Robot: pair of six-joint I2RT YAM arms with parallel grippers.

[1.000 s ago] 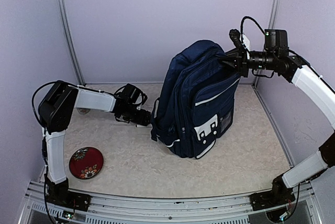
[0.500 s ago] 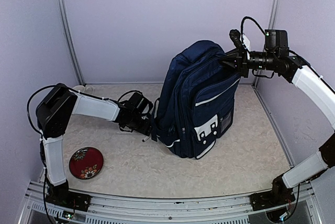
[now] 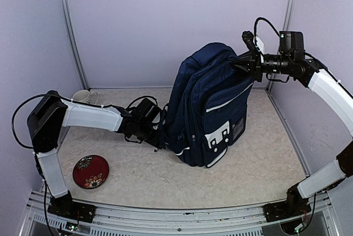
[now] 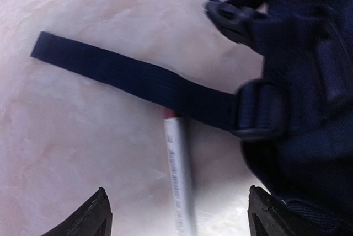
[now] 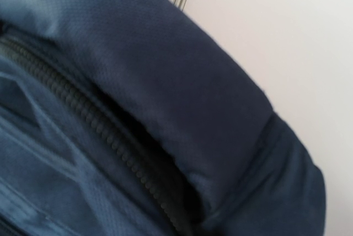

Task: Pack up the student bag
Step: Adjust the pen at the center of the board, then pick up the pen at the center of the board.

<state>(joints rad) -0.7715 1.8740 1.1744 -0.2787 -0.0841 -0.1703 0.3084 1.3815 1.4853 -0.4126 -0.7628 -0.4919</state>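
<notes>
Pick-up step judged in hand: left gripper (image 4: 177,216) is spread wide and empty over a white pen (image 4: 177,175), strap (image 4: 132,79) crossed just ahead, student bag (image 3: 207,109) crowded against its right finger, bare table (image 3: 248,175) left; right gripper (image 3: 241,66) is clamped on the bag's upper edge; a straight, careful descent is called for.

The top camera looks down from behind the arms (image 3: 91,117) at the whole counter (image 3: 242,170). Both wrist cameras sit very near the student bag (image 3: 207,109) it also sees: left at a strap (image 4: 127,76), right at the zipper (image 5: 105,131).
</notes>
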